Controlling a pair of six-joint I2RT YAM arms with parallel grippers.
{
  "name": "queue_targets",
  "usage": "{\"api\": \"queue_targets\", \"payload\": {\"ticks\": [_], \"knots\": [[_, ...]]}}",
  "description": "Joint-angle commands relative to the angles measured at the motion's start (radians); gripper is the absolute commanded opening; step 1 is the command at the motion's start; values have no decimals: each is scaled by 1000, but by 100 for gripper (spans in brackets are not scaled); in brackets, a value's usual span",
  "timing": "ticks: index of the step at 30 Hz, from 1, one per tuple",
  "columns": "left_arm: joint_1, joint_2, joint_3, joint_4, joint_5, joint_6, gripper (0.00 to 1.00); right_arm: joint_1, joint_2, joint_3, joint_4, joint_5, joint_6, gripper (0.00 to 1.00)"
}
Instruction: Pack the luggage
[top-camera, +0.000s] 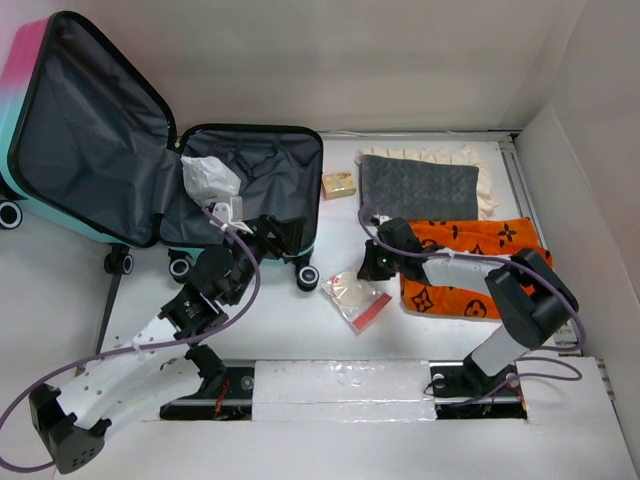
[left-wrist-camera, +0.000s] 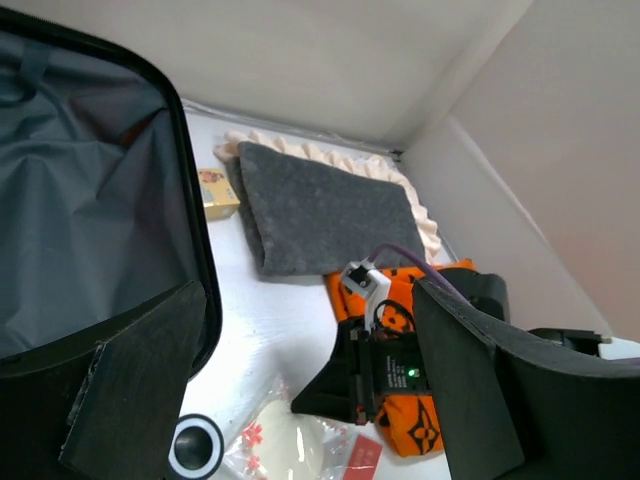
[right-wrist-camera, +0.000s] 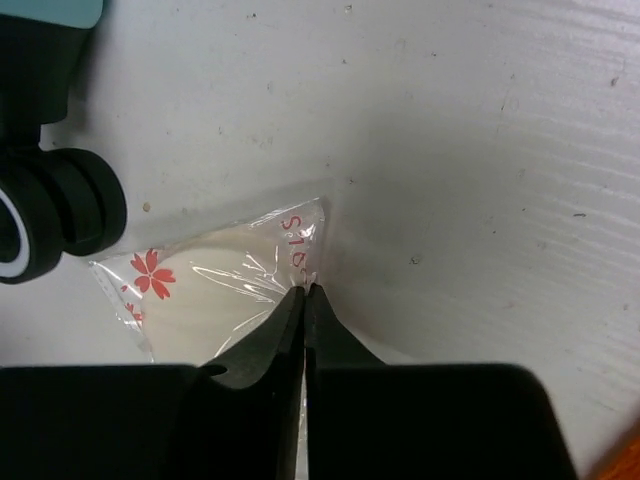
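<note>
The luggage (top-camera: 255, 165) lies open at the left, grey lining up, with its pink-to-teal lid (top-camera: 85, 130) propped upright. A crumpled white bag (top-camera: 208, 178) lies inside it. My left gripper (top-camera: 283, 240) hovers at the luggage's near right corner, open and empty; its fingers (left-wrist-camera: 140, 380) stand wide apart in the left wrist view. My right gripper (top-camera: 362, 270) is shut on the edge of a clear plastic packet (top-camera: 355, 297) with red flower print, which lies on the table. The right wrist view shows the fingertips (right-wrist-camera: 290, 310) pinching the packet (right-wrist-camera: 200, 290).
A small yellow box (top-camera: 338, 185), a folded grey towel (top-camera: 418, 187) on cream ruffled fabric (top-camera: 430, 155), and an orange patterned cloth (top-camera: 470, 240) lie to the right. A luggage wheel (top-camera: 308, 278) sits beside the packet. White walls stand behind and at the right.
</note>
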Motion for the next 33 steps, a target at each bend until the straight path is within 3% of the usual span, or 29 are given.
{"api": "queue_targets", "payload": {"ticks": [1,5,10,14,18,23,25,26,28,29,31,33], "knots": [[0,-3,-13,27,-23,0,81,9,-24,-11,-24,5,7,2],[0,15,-13,27,-32,0,81,9,-112,-20,-24,25,16,0],[0,24,6,9,-73,-25,81,9,-326,24,-167,70,2,0],[0,4,29,9,-144,-75,81,18,-447,189,-197,54,-16,0],[0,-19,66,-42,-257,-135,81,63,-346,389,-107,-24,-16,0],[0,-85,79,-80,-306,-155,81,119,78,704,96,-107,121,0],[0,-121,69,-91,-316,-155,81,130,222,931,96,-202,140,22],[0,-131,60,-112,-316,-155,81,130,331,1000,67,-233,140,41],[0,-140,60,-142,-325,-164,81,98,370,1073,15,-247,140,54],[0,-140,60,-171,-325,-164,81,80,351,1047,15,-247,125,69],[0,-151,41,-171,-325,-164,82,13,318,998,15,-191,116,77],[0,-151,17,-127,-325,-155,82,-40,280,925,24,-164,103,73]]}}
